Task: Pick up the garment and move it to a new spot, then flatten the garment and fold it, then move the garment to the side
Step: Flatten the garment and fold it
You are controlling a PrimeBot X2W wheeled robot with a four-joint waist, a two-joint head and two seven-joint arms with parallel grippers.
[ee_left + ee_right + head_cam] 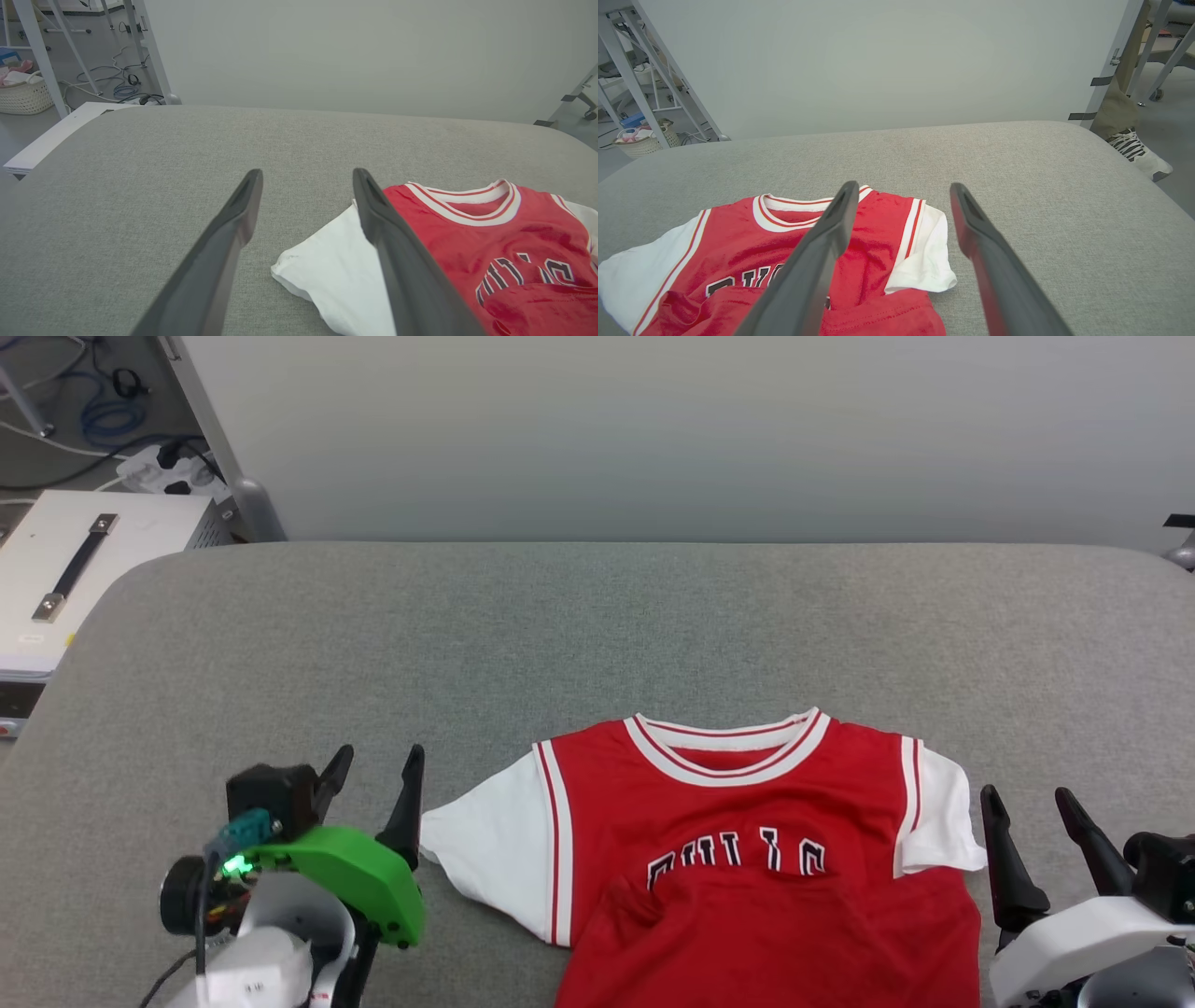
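The garment is a red jersey with white short sleeves and a striped collar, lying face up near the front of the grey padded table. Its lower hem is folded up over the black lettering. My left gripper stands open just left of the white sleeve, holding nothing. On the other side my right gripper is open beside the other sleeve. The left wrist view shows the garment right of the open left gripper. In the right wrist view the garment lies under the open right gripper.
A pale wall panel rises behind the table's far edge. A white case and cables sit on the floor at the left. A person's foot in a sneaker stands past the table's right edge. A basket stands far left.
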